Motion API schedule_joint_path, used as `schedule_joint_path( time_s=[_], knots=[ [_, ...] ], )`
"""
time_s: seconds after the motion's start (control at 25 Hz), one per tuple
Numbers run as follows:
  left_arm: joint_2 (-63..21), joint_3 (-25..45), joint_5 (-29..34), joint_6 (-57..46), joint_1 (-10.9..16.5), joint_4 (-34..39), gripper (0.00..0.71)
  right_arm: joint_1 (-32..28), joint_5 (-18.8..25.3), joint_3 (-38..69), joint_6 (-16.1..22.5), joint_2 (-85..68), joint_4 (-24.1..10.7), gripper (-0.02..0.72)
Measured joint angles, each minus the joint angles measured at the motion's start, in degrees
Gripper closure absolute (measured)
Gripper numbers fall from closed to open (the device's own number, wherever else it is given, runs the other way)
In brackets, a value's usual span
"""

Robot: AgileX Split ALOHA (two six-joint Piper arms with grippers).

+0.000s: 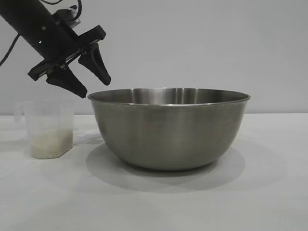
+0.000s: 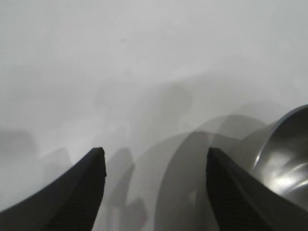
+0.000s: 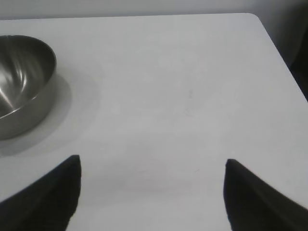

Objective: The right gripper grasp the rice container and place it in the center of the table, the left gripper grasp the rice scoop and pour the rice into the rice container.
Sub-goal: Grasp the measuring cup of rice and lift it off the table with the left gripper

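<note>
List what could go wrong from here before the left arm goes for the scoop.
1. The left end effector hangs open to the right of the rice scoop and close to the rice container; descending, a finger might clip the rolled rim.
2. The scoop is light, tall, and holds little rice, so an off-centre close could tip it.
3. The right end effector is open and away from the container, not steadying it.

The left arm (image 1: pixel 36 24) is a thick matte-black tube with a thin black cable looping off it. It ends in a flat black crossbar bearing the left gripper (image 1: pixel 95 88), two pointed, tapering black fingers. The right gripper (image 3: pixel 153 166) has the same dark, wedge-shaped fingers with finely textured faces.
</note>
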Motion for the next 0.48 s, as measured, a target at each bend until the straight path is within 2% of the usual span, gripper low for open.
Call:
schedule_joint_path(
  time_s=[0.08, 0.24, 0.4, 0.48],
  knots=[
    [-1.40, 0.00, -0.43, 2.44, 0.13, 0.53, 0.309, 0.00, 0.00, 0.00, 0.00, 0.00, 0.00, 0.156],
    [-5.13, 0.00, 0.49, 5.24, 2.69, 2.47, 0.309, 0.00, 0.00, 0.00, 0.00, 0.00, 0.00, 0.156],
    [-9.25, 0.00, 5.44, 4.30, 4.98, 5.97, 0.309, 0.00, 0.00, 0.00, 0.00, 0.00, 0.00, 0.156],
    [-11.23, 0.00, 9.51, -0.32, 5.24, 7.78, 0.309, 0.00, 0.00, 0.00, 0.00, 0.00, 0.00, 0.156]
  ],
)
